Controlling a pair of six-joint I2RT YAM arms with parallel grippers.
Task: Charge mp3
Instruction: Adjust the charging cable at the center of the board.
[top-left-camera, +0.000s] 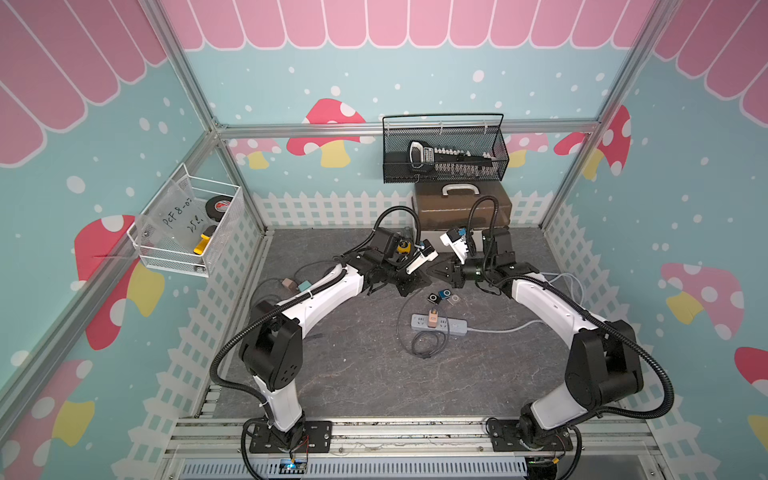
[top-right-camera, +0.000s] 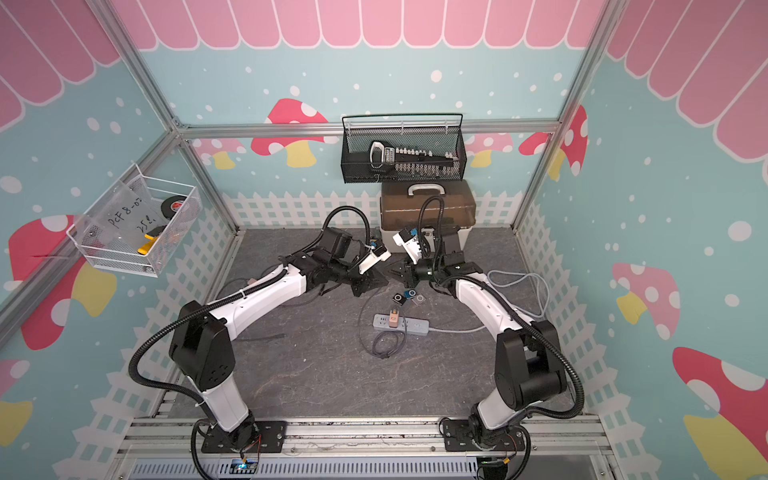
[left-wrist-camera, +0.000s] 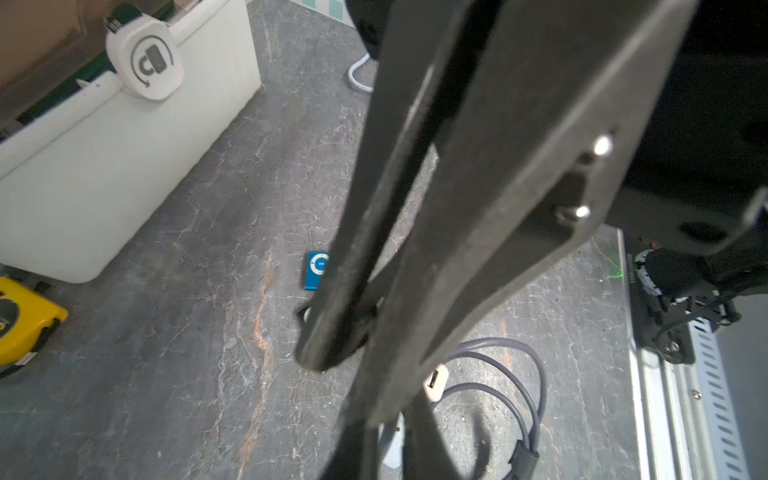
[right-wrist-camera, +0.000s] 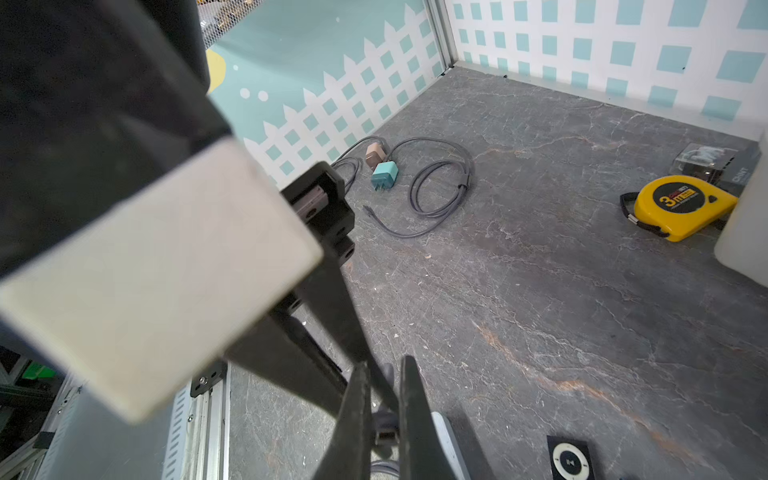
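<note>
Right gripper (right-wrist-camera: 385, 370): clenched on cable plug (right-wrist-camera: 384, 434), held off bench (top-left-camera: 353, 374). Left gripper (left-wrist-camera: 347, 384): tips meet right gripper's; slightly open; whether still moving, cannot tell. Blue mp3 (top-left-camera: 445, 294) and black mp3 (top-left-camera: 433, 298): side by side on bench, just beside right gripper, base side. Power strip (top-left-camera: 438, 326) beyond them, charger (top-left-camera: 433, 320) plugged in. Storage box (top-left-camera: 461, 208) edge close behind both grippers. Open bench on left gripper's base side.

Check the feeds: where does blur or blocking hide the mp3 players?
Left wrist view: the blurred right gripper fills the centre, blue mp3 player sharp beyond it. Right wrist view: a blurry white block hides much; black mp3 player crisp but cropped. Both top views: even light, no glare, players tiny.
</note>
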